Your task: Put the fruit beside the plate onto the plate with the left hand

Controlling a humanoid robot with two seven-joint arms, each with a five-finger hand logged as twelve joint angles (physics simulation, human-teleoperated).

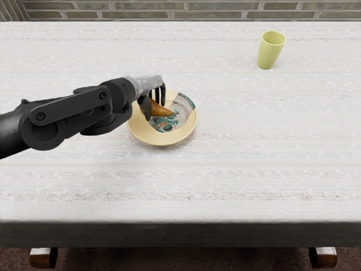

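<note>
Fingers (162, 93) of the left hand (151, 99) point downward and curl in around the fruit (162, 110), with the thumb closing on it from the near side, so the hand grips it. That fruit is orange-brown and tapered, its narrower end pointing right toward the middle of the plate (169, 141); its kind cannot be told from this view. It sits within the plate's outline, over the left half, with most of its upper side hidden under the dark fingers. Whether its underside rests on the plate or hangs just above it cannot be told.

The plate is round, with a pale yellow rim and a white centre bearing a blue-green pattern, part of which is covered by the hand and fruit. It lies on the table (254, 169), left of centre. The left arm (67, 116), dark grey with a lighter metallic wrist section, comes in from the picture's left edge and reaches across the table to the plate's left rim, which it partly covers.

A yellow-green cup (271, 49) stands upright toward the far right of the table, well apart from the plate. Behind the far edge runs a brick wall (169, 8).
</note>
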